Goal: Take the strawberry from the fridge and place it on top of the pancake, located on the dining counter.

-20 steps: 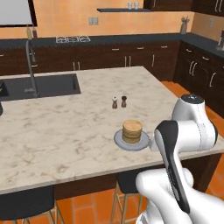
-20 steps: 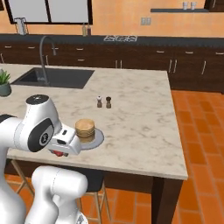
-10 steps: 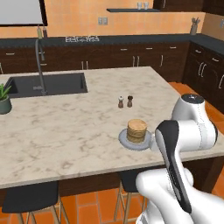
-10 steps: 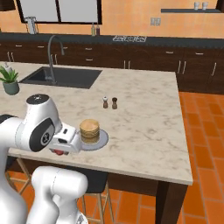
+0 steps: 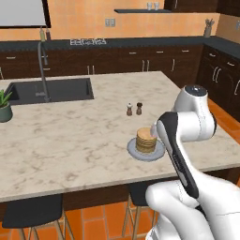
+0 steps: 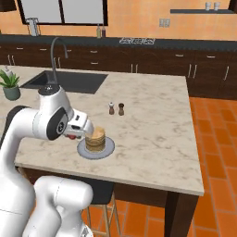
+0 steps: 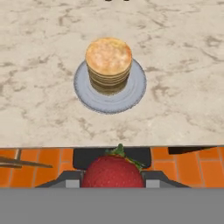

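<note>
My gripper (image 7: 113,177) is shut on the strawberry (image 7: 113,170), a dark-red fruit with green leaves. It hangs just off the near edge of the dining counter (image 7: 183,65). Ahead of it the pancake (image 7: 108,57) stack stands on a grey plate (image 7: 89,98) close to that edge. From the right base the gripper (image 6: 75,134) is level with the pancake (image 6: 96,138), just left of it, with the strawberry (image 6: 71,136) showing red beneath the hand. From the left base the pancake (image 5: 146,139) peeks out beside my forearm. The fridge is out of view.
Salt and pepper shakers (image 6: 115,109) stand behind the plate (image 6: 105,150). A black sink (image 5: 51,90) with a tall faucet (image 5: 43,70) and a potted plant (image 5: 3,105) sit to the left. Dark stools (image 5: 33,211) are tucked under the counter's near edge.
The whole scene has slid rightward in both base views, so the base has moved. The potted plant has come further into view. The arm has moved, still holding the strawberry.
</note>
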You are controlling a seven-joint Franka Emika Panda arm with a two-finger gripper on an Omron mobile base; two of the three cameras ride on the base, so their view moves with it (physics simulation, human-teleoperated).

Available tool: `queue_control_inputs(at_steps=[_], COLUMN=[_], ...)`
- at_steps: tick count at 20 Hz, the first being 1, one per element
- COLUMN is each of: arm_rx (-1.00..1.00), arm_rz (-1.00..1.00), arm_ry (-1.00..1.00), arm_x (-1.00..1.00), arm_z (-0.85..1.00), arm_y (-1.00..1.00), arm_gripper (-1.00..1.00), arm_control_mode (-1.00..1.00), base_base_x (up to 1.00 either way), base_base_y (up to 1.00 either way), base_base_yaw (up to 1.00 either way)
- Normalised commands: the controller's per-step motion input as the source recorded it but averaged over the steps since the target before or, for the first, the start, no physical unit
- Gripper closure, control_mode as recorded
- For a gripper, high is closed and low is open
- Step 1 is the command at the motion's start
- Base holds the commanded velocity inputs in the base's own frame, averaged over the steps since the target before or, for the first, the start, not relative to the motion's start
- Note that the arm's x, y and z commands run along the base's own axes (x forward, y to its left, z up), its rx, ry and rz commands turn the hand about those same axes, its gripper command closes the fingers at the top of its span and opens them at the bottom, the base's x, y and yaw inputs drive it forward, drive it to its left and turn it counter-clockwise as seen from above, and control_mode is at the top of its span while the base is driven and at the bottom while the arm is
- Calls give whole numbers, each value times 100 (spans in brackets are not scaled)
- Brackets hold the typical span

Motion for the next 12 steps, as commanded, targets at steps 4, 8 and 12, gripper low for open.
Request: queue_control_inputs(at_steps=[4,8,12], arm_rx=[3,1,-2], arm_rz=[-2,0,0], arm_ry=[0,0,0], arm_x=[100,100,100], arm_z=[-24,-43,-33], arm_y=[0,7,0], arm_gripper=[100,100,100], arm_control_mode=[-100,-100,-100], base_base_x=[0,0,0], base_base_y=[0,0,0], base_base_yaw=[0,0,0])
